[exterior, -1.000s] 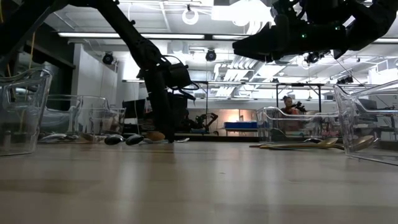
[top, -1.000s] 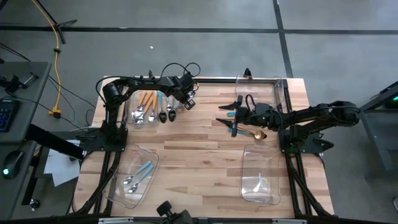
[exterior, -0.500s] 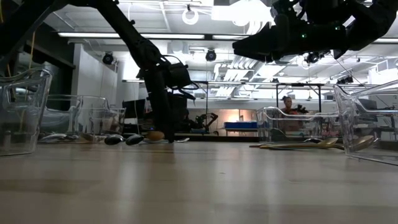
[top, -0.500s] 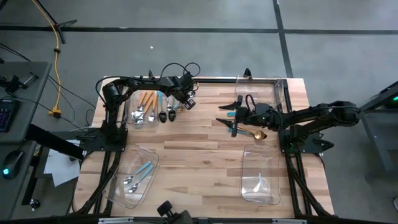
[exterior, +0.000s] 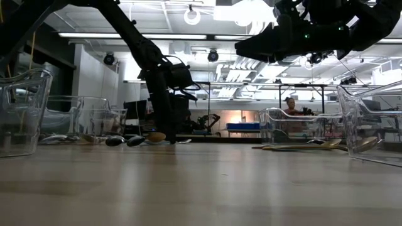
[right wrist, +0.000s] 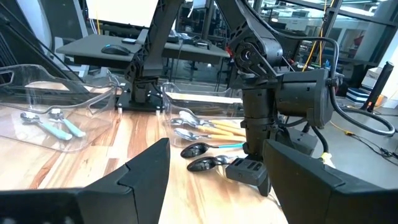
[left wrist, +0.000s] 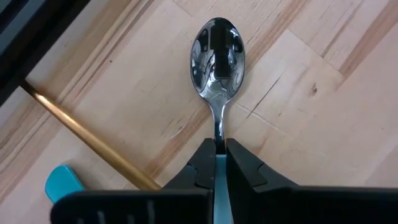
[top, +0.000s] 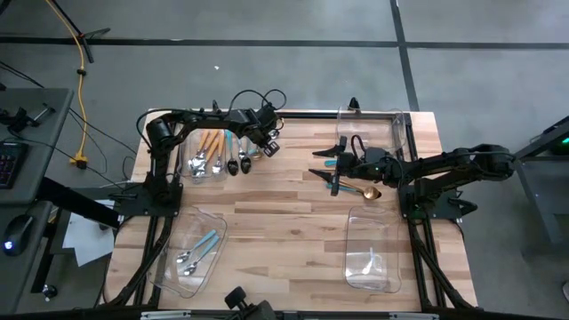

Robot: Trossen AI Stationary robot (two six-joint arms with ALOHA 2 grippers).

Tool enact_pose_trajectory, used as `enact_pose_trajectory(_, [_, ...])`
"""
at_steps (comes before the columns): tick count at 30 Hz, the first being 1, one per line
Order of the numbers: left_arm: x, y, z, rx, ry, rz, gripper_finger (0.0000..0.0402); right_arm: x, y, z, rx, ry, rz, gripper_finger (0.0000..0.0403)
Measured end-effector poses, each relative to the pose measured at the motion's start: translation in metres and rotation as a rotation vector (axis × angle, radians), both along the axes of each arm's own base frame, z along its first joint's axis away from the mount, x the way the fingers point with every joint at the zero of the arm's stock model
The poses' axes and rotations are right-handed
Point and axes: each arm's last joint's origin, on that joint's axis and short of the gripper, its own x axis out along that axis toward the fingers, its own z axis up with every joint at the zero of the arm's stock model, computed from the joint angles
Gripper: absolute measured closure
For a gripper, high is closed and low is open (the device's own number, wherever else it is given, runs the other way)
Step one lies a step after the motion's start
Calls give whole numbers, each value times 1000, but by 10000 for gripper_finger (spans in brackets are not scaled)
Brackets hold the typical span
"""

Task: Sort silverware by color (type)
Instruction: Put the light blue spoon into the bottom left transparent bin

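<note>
left gripper is clamped on the light-blue handle of a silver spoon lying on the wooden table at the far left, beside the orange-handled pieces. only the left wrist view shows this grip. right gripper hangs spread wide, empty, over a gold spoon.

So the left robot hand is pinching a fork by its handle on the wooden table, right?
Not a fork. The left wrist view shows the left gripper shut on a spoon, its rounded silver bowl lying on the wooden table. The rest is right.
</note>
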Motion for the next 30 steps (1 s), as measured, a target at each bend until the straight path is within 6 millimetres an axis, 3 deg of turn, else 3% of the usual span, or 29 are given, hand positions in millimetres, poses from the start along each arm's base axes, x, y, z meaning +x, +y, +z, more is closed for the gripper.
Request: enact_pose_trajectory(30, [1, 1, 2, 4, -24, 23, 401, 0, 0, -1, 2, 14, 0, 160])
